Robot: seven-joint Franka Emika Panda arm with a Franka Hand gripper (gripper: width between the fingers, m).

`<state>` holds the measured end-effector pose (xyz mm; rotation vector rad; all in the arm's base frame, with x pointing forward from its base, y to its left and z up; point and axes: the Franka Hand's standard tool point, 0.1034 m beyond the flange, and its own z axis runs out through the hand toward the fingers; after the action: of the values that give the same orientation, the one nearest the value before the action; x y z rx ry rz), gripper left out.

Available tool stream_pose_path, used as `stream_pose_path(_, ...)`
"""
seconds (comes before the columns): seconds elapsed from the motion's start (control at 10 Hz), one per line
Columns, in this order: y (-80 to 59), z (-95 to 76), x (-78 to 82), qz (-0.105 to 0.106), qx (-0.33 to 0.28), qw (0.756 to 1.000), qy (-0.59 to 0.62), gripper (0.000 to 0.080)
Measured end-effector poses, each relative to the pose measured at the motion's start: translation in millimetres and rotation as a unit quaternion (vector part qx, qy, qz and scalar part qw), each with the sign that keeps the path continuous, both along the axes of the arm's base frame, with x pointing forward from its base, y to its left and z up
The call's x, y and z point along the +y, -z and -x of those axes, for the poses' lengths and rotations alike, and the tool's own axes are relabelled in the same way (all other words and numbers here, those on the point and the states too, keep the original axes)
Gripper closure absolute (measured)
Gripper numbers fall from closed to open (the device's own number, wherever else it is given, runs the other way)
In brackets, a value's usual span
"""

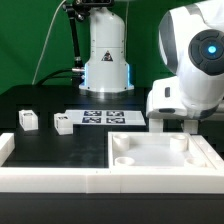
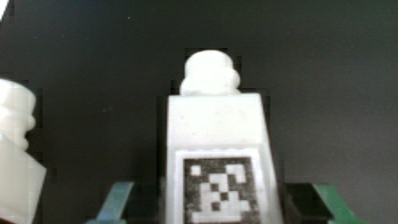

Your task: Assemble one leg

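In the wrist view a white leg [image 2: 217, 140] with a black-and-white tag and a rounded peg at its far end lies on the black table between my green fingertips [image 2: 121, 200]. My gripper [image 2: 217, 207] is closed on it. A second leg [image 2: 15, 130] lies beside it at the picture's edge. In the exterior view my gripper [image 1: 176, 124] is low behind the large white panel [image 1: 160, 158], which hides the fingertips. Two more legs [image 1: 28, 120] [image 1: 63, 123] lie on the exterior view's left.
The marker board [image 1: 105, 117] lies on the table in front of the robot base. A white raised border [image 1: 50, 180] runs along the front and left of the table. The panel has round corner sockets [image 1: 122, 160].
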<state>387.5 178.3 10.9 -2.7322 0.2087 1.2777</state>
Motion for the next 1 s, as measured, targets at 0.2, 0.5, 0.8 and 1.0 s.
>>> stream_pose_path(0.2,-0.6,-0.3,-0.9,-0.002,0.0,1.0,-0.001,0.0511)
stream_pose_path(0.5,-48.3,-15.2,-16.9,-0.016,-0.022,0.999,-0.02,0.0509)
stream_pose_path(0.8,-61.9,-15.3,-17.9,-0.013,-0.035,0.999,-0.02,0.0509)
stream_pose_path(1.0,-57.2,-26.6,-15.4,-0.008,-0.095,0.995,-0.012,0.0509)
